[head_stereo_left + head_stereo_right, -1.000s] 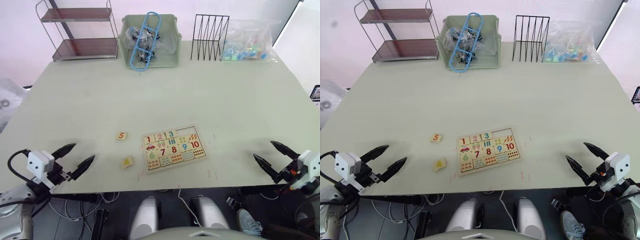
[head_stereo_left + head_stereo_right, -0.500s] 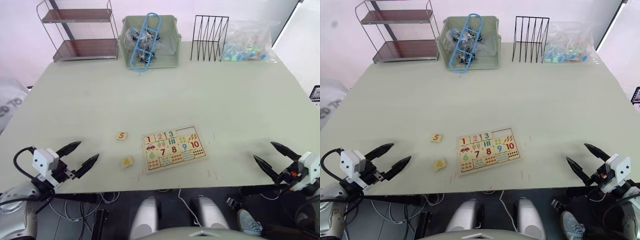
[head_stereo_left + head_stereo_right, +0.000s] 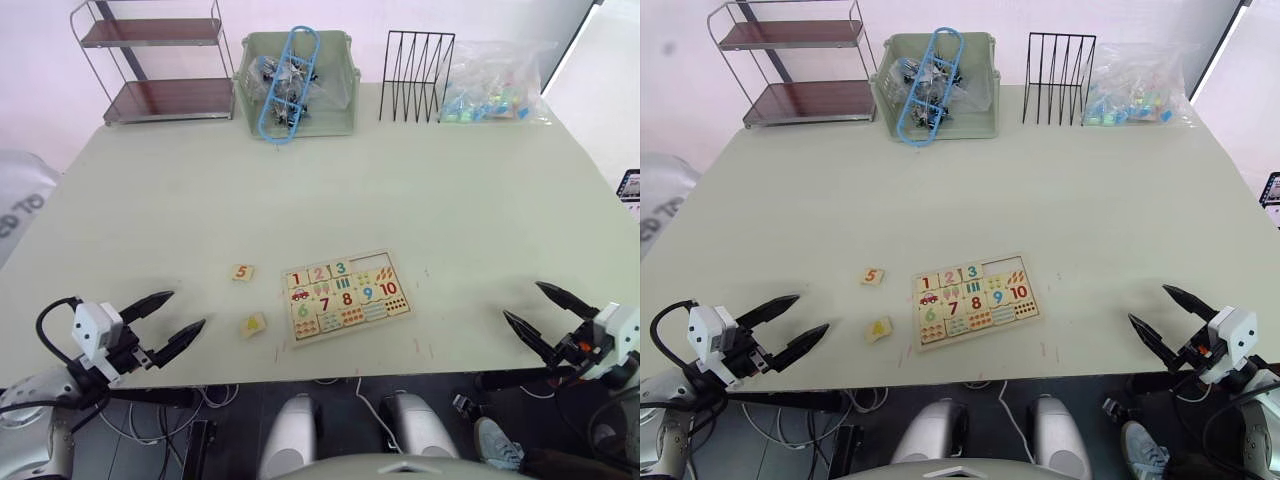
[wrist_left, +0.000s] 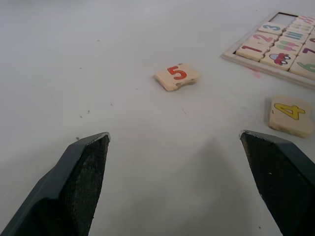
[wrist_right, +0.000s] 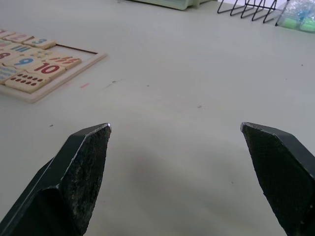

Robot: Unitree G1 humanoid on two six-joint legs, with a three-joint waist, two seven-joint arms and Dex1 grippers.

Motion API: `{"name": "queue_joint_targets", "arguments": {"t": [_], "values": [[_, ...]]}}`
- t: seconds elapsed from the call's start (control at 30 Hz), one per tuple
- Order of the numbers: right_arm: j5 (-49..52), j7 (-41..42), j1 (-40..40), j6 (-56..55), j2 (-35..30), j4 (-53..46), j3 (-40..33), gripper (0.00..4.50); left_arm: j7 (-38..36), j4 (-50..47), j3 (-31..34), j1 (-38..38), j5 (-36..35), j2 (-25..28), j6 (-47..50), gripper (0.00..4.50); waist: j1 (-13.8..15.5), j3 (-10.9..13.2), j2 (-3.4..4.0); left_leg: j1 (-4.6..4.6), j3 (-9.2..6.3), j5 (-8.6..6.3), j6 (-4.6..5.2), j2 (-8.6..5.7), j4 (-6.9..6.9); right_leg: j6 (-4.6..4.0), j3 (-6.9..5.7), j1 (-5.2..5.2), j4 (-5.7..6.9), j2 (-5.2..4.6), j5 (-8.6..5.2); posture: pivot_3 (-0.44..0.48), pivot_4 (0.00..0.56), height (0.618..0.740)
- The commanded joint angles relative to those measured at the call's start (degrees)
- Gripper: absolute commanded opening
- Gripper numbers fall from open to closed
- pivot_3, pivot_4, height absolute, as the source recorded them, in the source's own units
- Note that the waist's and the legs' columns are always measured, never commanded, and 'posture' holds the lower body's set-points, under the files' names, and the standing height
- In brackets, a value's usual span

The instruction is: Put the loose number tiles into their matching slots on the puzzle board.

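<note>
Left gripper nearer the 4 tile, fingers spread.

Bright, even light falls from overhead on the pale desk, shadows soft and faint, no glare, with slight softness in the wrist views' foreground.

pale-wood puzzle board, seemingly matt table
</note>
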Motion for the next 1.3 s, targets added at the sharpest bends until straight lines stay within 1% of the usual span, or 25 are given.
{"name": "queue_joint_targets", "arguments": {"t": [0.03,0.23,0.37,0.47,0.6,0.77,0.93,1.07,1.3], "values": [[1.5,1.6,-0.8,-0.7,-1.3,-0.1,-0.4,4.43,-1.7,-2.3,0.2,0.5,-0.4,1.3,-0.4,4.5,0.0,0.0,0.0,-0.01,0.0,0.0,0.0,0.0,0.0,-0.01,0.0,0.0,0.0,0.0,0.01,0.0,0.15,0.74],[4.6,6.6,-0.6,1.9,-3.3,-1.4,-0.2,4.43,-4.1,-6.8,-0.5,3.4,-0.1,2.1,-0.2,4.5,0.0,0.0,0.0,-0.01,0.02,0.0,0.0,0.01,-0.01,-0.02,0.04,0.0,-0.02,-0.01,0.01,0.0,0.15,0.74],[7.6,11.8,-0.2,4.4,-5.7,-3.3,-0.1,4.43,-4.8,-10.4,-1.8,4.7,0.8,3.5,1.1,4.5,0.0,0.0,0.01,0.02,0.02,0.0,0.0,0.02,-0.01,0.02,0.1,0.0,0.0,-0.01,0.0,0.0,0.15,0.74],[9.5,15.2,-0.4,6.3,-7.7,-4.7,-0.1,4.43,-5.0,-11.9,-3.5,4.6,2.1,4.9,1.7,4.5,0.0,0.0,0.01,0.05,0.01,0.0,0.0,0.03,-0.01,0.17,0.14,0.0,0.0,0.01,-0.08,0.0,0.15,0.74],[11.2,19.9,-0.4,7.7,-10.1,-6.8,0.4,4.43,-4.4,-15.0,-5.3,4.0,1.7,5.9,4.8,4.5,0.1,0.0,0.01,0.04,0.0,0.0,0.0,0.03,-0.01,0.18,0.16,0.0,-0.02,0.0,-0.08,0.0,0.15,0.74],[12.0,23.8,-0.8,8.5,-10.9,-8.7,1.7,4.43,-4.9,-15.7,-7.4,3.2,2.4,6.8,6.7,4.5,0.0,0.0,0.01,0.03,-0.01,-0.01,0.0,0.02,-0.02,0.17,0.16,0.0,-0.02,0.01,-0.08,0.0,0.15,0.74],[11.0,25.8,-1.5,7.8,-10.7,-9.7,3.3,4.43,-5.8,-13.1,-9.5,0.6,4.0,7.8,6.6,4.5,0.1,0.0,0.01,0.05,0.01,0.0,0.0,0.02,-0.01,0.2,0.16,0.0,0.0,0.04,-0.09,0.0,0.15,0.74],[10.3,25.5,-2.2,7.4,-10.0,-10.0,4.5,4.43,-5.7,-12.5,-12.1,-1.7,5.7,8.1,7.0,4.5,0.1,0.0,0.01,0.03,0.01,0.0,0.0,0.02,-0.01,0.19,0.13,0.0,-0.02,0.04,-0.08,0.0,0.15,0.74],[9.9,24.7,-2.0,6.7,-9.1,-11.0,5.3,4.43,-2.9,-16.4,-16.7,-4.0,9.5,8.8,9.8,4.5,0.1,0.0,0.02,0.01,0.0,0.0,0.0,0.01,-0.01,0.04,0.14,0.0,-0.02,0.04,0.04,0.0,0.15,0.74]]}}
